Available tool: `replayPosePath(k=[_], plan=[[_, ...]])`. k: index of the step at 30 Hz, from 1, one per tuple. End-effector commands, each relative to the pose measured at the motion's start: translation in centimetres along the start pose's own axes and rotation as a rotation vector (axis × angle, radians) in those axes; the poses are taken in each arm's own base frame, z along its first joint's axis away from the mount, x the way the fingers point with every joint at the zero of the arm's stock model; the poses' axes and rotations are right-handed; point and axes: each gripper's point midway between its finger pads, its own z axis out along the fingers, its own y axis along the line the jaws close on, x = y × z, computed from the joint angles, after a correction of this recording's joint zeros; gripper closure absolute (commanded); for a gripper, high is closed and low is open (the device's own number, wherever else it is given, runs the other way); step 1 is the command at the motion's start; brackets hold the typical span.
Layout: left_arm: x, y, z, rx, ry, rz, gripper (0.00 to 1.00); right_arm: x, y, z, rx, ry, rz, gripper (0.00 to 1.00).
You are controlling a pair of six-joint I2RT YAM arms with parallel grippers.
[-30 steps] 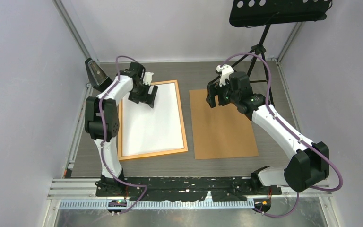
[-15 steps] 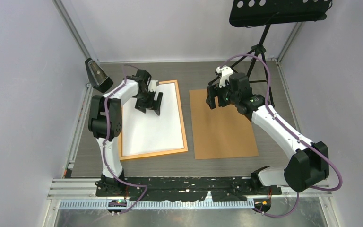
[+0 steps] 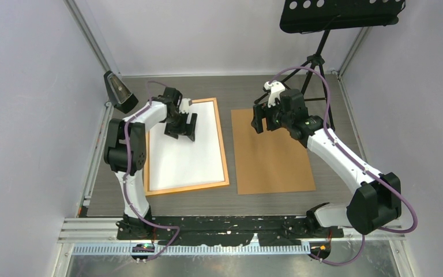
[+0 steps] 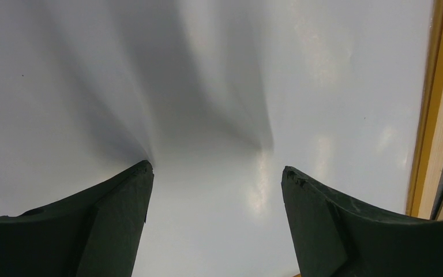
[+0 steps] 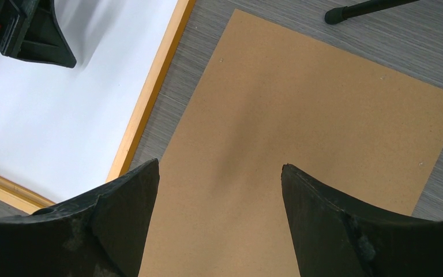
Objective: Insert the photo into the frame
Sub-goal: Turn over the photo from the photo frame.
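The photo (image 3: 184, 153) lies white side up inside the orange frame (image 3: 224, 153) on the left half of the table. My left gripper (image 3: 186, 131) is open and empty just over the photo's far part; the left wrist view shows its fingers spread over the white sheet (image 4: 219, 86) with the frame's edge (image 4: 430, 115) at the right. My right gripper (image 3: 259, 124) is open and empty above the far left corner of the brown backing board (image 3: 271, 153). The right wrist view shows the board (image 5: 300, 127), the frame's edge (image 5: 150, 92) and the photo (image 5: 63, 127).
A black stand's tripod (image 3: 317, 63) stands at the back right, one foot (image 5: 369, 8) near the board's far edge. A dark wedge-shaped object (image 3: 118, 91) sits at the back left corner. Grey walls close in on both sides.
My left gripper has moved from the frame's far left corner toward the right and nearer, over the photo. The right arm has barely moved.
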Motion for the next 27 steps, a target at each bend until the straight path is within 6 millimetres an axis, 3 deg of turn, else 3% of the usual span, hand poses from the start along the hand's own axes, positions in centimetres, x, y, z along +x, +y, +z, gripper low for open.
replayPosePath(k=[1, 7, 11, 19, 27], plan=[[2.7, -1.8, 0.2, 0.081, 0.085, -0.05, 0.17, -2.2, 0.2, -0.9, -0.01, -0.083, -0.002, 0.16], [2.8, -2.3, -0.7, 0.081, 0.071, -0.038, 0.17, -2.0, 0.2, -0.8, -0.011, -0.079, -0.002, 0.16], [1.3, -2.3, -2.2, 0.058, 0.022, -0.02, 0.15, -2.0, 0.2, -0.6, -0.014, -0.076, 0.0, 0.16], [-5.1, -1.5, -5.8, -0.04, -0.14, 0.018, 0.06, -1.9, 0.3, -0.4, -0.017, -0.071, 0.002, 0.16], [-10.9, 0.1, -4.6, -0.095, -0.216, -0.064, 0.04, -1.7, 0.2, 0.3, -0.018, -0.053, 0.002, 0.16]])
